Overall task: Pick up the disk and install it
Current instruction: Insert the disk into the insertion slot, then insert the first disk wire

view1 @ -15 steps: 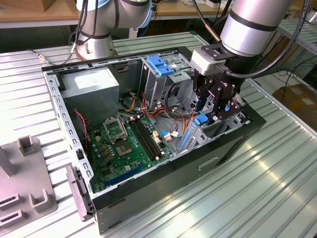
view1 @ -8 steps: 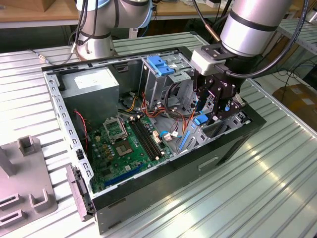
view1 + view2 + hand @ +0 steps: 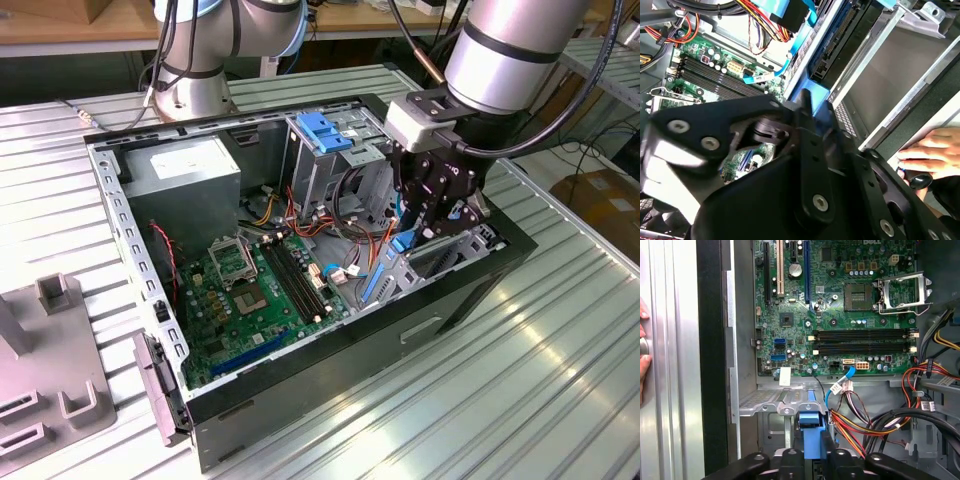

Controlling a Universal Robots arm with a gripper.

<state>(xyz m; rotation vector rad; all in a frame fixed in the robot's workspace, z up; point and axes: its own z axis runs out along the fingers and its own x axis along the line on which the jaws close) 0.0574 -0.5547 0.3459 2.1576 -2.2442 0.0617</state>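
The disk (image 3: 810,426) is seen edge-on, its blue plastic frame standing upright between my black fingers (image 3: 840,461). My gripper (image 3: 812,450) is closing on it, near the top edge of the open computer case (image 3: 300,395), over the metal drive bay (image 3: 771,401) at the case's front end. In the exterior view the gripper (image 3: 415,235) hangs at the case's right end with the disk's blue edge (image 3: 402,243) showing below it. In the second wrist view the blue frame (image 3: 816,106) peeks out behind the gripper's body. The disk's grey face is hidden.
A green motherboard (image 3: 265,290) lies on the case floor, with bundles of coloured cables (image 3: 875,420) close beside the gripper. A grey power-supply box (image 3: 185,180) and a metal cage with a blue top (image 3: 325,130) stand at the back. A person's hand (image 3: 932,150) rests just outside the case wall.
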